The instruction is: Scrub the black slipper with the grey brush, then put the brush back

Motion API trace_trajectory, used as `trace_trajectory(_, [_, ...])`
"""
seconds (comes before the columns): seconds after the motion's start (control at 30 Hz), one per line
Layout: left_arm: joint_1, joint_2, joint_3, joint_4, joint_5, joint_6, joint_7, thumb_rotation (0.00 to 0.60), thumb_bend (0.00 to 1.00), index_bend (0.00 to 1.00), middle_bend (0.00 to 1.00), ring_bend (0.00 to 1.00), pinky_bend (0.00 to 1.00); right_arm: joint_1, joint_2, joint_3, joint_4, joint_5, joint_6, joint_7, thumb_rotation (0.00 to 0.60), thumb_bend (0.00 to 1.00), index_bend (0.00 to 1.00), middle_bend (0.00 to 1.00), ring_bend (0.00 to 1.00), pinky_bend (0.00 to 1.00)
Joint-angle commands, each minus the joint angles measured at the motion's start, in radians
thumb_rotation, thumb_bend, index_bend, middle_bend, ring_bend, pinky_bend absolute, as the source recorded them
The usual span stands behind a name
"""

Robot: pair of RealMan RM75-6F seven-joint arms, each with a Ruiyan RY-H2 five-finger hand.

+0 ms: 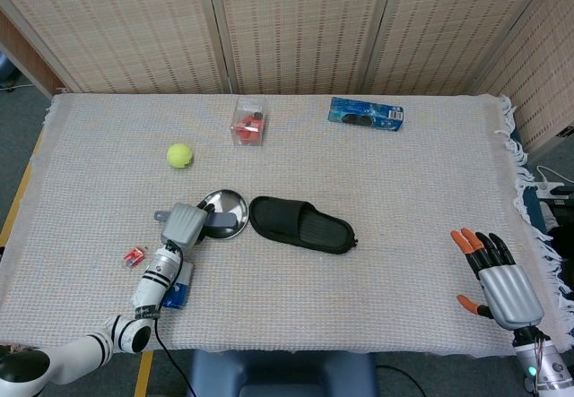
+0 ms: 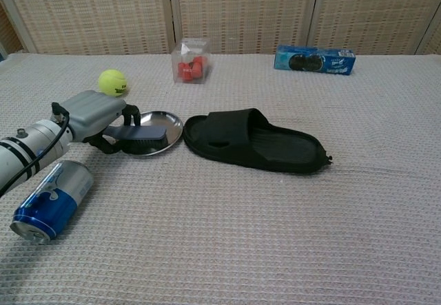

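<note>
The black slipper lies flat at mid-table, sole down. Just left of it sits a round metal plate. The grey brush rests across the plate's near edge, bristles down. My left hand is at the plate's left side, its fingers curled over the brush's handle end and gripping it. My right hand hovers by the table's front right corner, far from the slipper, fingers spread and holding nothing. The chest view does not show it.
A blue can lies on its side under my left forearm. A small red item is beside it. A tennis ball, a clear box of red pieces and a blue cookie box sit farther back.
</note>
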Motion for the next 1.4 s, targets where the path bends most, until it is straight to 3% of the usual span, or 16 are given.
trace_trajectory(0.03, [0.000,0.000,0.008,0.003,0.010,0.010,-0.004,0.600,0.44,0.41,0.45,0.74,0.99,0.001,-0.001,-0.001,0.000,0.000,-0.002,-0.002,0.600,0.06,0.00,0.00,0.00,0.00])
trace_trajectory(0.37, [0.010,0.011,0.020,-0.024,0.044,0.069,-0.044,0.600,0.45,0.49,0.56,0.74,0.99,0.007,-0.010,-0.004,0.007,-0.010,-0.011,-0.009,0.600,0.06,0.00,0.00,0.00,0.00])
trace_trajectory(0.53, [0.014,0.035,0.017,-0.087,0.042,0.076,-0.059,0.600,0.45,0.50,0.58,0.74,0.99,0.040,-0.061,-0.006,0.060,-0.056,-0.032,0.021,0.600,0.07,0.00,0.00,0.00,0.00])
trace_trajectory(0.77, [0.006,0.068,-0.011,-0.217,0.006,0.080,0.014,0.600,0.45,0.49,0.57,0.74,0.99,0.179,-0.199,0.019,0.160,-0.156,-0.130,0.061,0.600,0.25,0.00,0.00,0.00,0.00])
trace_trajectory(0.97, [-0.007,0.074,-0.032,-0.287,-0.030,0.085,0.089,0.600,0.45,0.49,0.57,0.74,0.99,0.293,-0.302,0.028,0.229,-0.169,-0.261,0.088,0.600,0.45,0.00,0.00,0.00,0.00])
trace_trajectory(1.4, [-0.044,0.068,-0.051,-0.363,-0.082,0.074,0.167,0.600,0.45,0.49,0.57,0.74,0.99,0.408,-0.447,0.061,0.294,-0.073,-0.426,-0.015,0.600,0.58,0.04,0.00,0.00,0.00])
